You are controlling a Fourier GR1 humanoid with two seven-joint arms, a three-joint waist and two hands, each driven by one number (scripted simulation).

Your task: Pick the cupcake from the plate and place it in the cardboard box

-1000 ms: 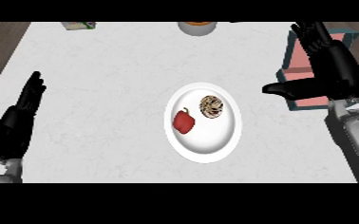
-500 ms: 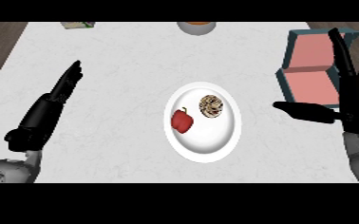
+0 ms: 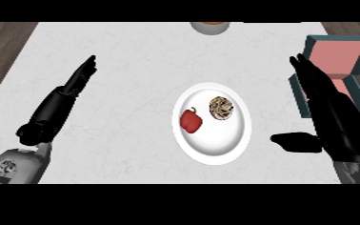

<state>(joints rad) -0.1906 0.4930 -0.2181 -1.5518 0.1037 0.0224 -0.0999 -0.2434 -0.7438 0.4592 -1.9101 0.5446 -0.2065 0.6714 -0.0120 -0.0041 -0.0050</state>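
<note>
White marbled desk point(image 3: 126, 57), viewed steeply from above; dark floor at the left edge. White plate point(image 3: 211, 150) near centre, carrying cupcake point(image 3: 222, 108) on its upper right part and red bell pepper point(image 3: 191, 120) just beside it to the left, apart or barely touching: cannot tell. Cardboard box point(image 3: 330, 57) at the right edge, teal walls and pinkish inside, partly cut off by the view and partly hidden by the right hand. Bowl-like object point(image 3: 210, 27) at the far edge, only partly in view. Right hand point(image 3: 320, 95) between plate and box, fingers point(image 3: 304, 69) straight and released, thumb point(image 3: 295, 141) spread toward the plate, holding nothing. Left hand point(image 3: 60, 102) well apart from the plate on the left, fingers straight and released, holding nothing. Pick not yet begun; cupcake untouched on the plate. Handling estimate: light, soft, easily crushed or crumbled; topping likely fragile. Recommended hold: around the lower sides, thumb opposite fingers, avoiding the top. Approach from the right side advised to stay clear of the pepper.
</note>
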